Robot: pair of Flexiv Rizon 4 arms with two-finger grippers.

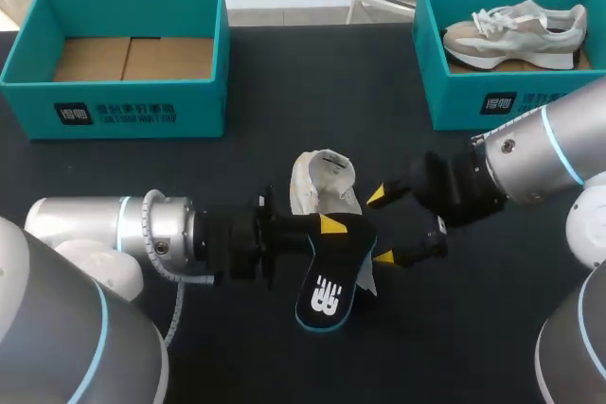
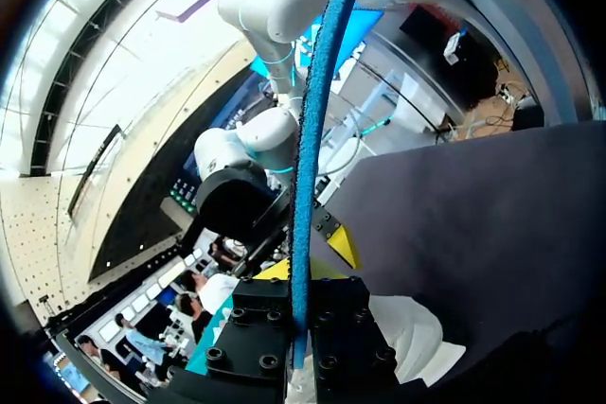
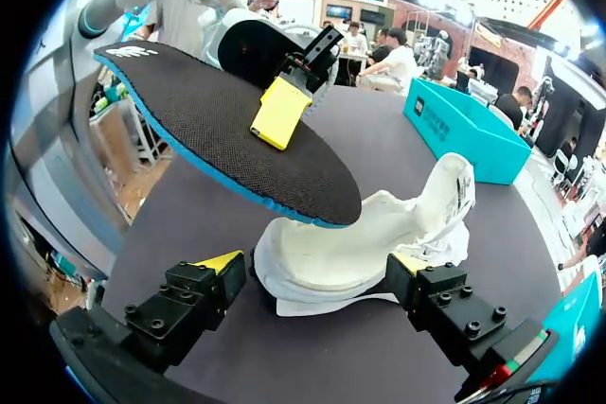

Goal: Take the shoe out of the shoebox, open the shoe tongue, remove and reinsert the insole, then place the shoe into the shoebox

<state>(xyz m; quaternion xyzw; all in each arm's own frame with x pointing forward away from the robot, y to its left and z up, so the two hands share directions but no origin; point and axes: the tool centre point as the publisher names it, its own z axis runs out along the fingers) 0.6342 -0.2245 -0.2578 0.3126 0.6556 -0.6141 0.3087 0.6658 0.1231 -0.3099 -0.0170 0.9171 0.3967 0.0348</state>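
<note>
One insole [image 1: 333,267], two shoeboxes [image 1: 189,106] [image 1: 454,101]

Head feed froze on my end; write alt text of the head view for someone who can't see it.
The left hand holds a black insole over mid-table, just in front of a white shoe, with the right hand close beside both. At the back, the left teal shoebox holds no shoe; the right teal shoebox holds a grey-and-white sneaker.
</note>
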